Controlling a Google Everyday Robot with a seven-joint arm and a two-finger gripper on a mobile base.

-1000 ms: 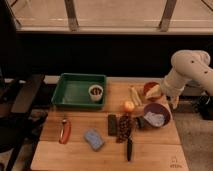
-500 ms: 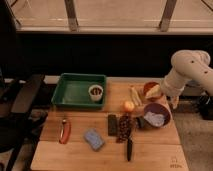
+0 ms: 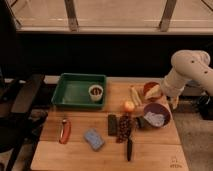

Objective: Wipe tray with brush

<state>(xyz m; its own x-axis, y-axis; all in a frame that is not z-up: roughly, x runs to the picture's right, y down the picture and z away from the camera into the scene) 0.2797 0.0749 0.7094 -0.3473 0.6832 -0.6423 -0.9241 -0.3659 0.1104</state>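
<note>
Brush [image 3: 129, 148] lies near the front edge of your bench [image 3: 157, 150], well apart from the green tray [image 3: 74, 93] at back left; your claw [image 3: 173, 102] hangs at the right edge, and you cannot tell its grip

Tray [image 3: 72, 94] back-L, cup [image 3: 95, 92] inside; brush [image 3: 129, 148] front-ctr; claw [image 3: 173, 103] far R.

The tray [image 3: 74, 93] at the far left is solid green, and the cup [image 3: 95, 92] in it is cream with a dark inside. The brush [image 3: 129, 148] at the near edge is almost black. The table [image 3: 75, 156] is pale wood. Across it lie a red-handled tool [image 3: 64, 131], a blue sponge [image 3: 93, 139], a flat black block [image 3: 113, 125], a yellow-red apple [image 3: 129, 106] and a purple bowl [image 3: 166, 109]. The gripper [image 3: 174, 102], off-white like its arm, hangs at the table's right edge.
</note>
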